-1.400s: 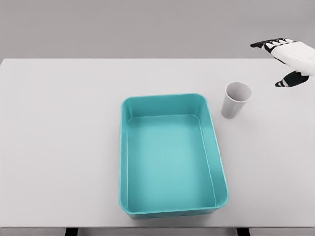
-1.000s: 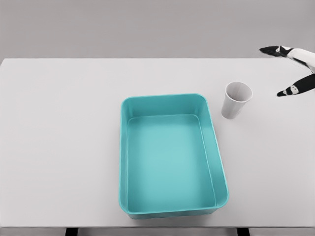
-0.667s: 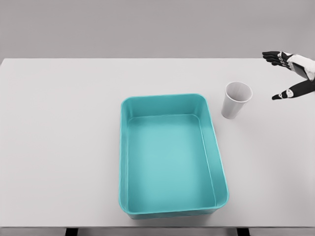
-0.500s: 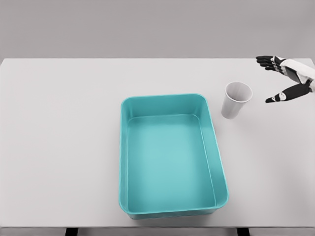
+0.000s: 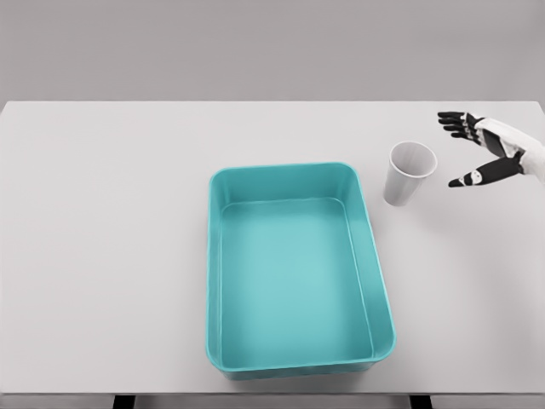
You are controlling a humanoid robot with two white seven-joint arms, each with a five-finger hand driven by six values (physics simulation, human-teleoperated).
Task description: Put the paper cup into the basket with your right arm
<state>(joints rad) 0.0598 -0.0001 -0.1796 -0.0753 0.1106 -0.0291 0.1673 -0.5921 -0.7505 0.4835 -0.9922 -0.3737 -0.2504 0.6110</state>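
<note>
The paper cup (image 5: 409, 173) is standing upright on the white counter (image 5: 102, 256), just beside the teal basket's (image 5: 217, 281) far right corner. The right hand (image 5: 498, 149) is hovering near the cup on its right, apart from it, fingers (image 5: 455, 122) spreading wide and gripping nothing.

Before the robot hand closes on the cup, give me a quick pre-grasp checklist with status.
1. Paper cup upright on the table: ok.
2. Right robot hand open, fingers spread: ok.
3. Hand at the cup: not ok, it is to the cup's right, with a gap between them.
4. Path from hand to cup free: ok, nothing lies between them.
5. Basket empty and open-topped, left of the cup: ok.
6. Hand height over the table: cannot tell from this one view.
</note>
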